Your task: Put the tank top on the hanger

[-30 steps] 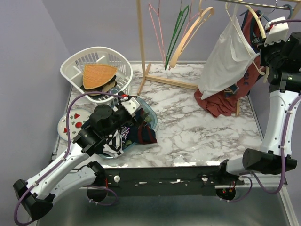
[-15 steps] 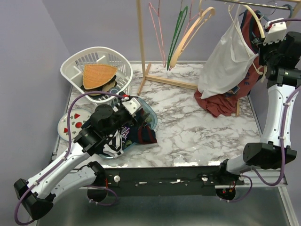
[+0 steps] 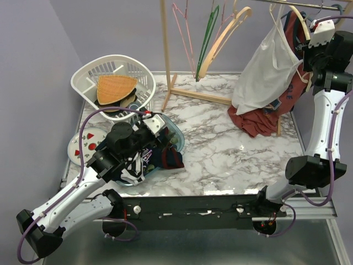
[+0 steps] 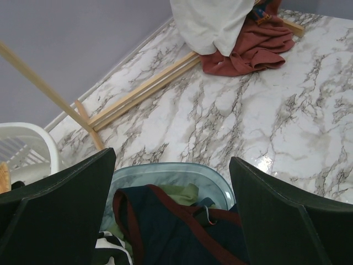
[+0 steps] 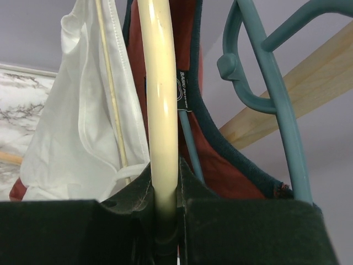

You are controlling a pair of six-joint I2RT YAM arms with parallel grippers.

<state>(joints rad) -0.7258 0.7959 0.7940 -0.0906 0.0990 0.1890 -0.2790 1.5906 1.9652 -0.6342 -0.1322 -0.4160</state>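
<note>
The white tank top (image 3: 266, 72) hangs by one strap from the cream hanger (image 3: 300, 19) at the rack's right end, its hem reaching the red tank top (image 3: 259, 120) behind it. My right gripper (image 3: 309, 43) is raised there and shut on the hanger. In the right wrist view the cream hanger (image 5: 160, 110) is clamped between the fingers of my right gripper (image 5: 164, 187), with the white tank top (image 5: 71, 127) to the left and the red top (image 5: 220, 160) behind. My left gripper (image 3: 151, 144) is open and empty over a clear tub (image 4: 165, 172).
A blue-grey hanger (image 5: 265, 83) holds the red top. The wooden rack (image 3: 165, 49) carries pink (image 3: 182, 27), green (image 3: 208, 38) and pale wood (image 3: 223, 38) hangers. A white basket (image 3: 113, 85) and a strawberry plate (image 3: 85, 144) sit at the left. The tub holds a navy garment (image 4: 171, 221).
My right gripper has moved slightly down with the cream hanger. The left arm has not moved.
</note>
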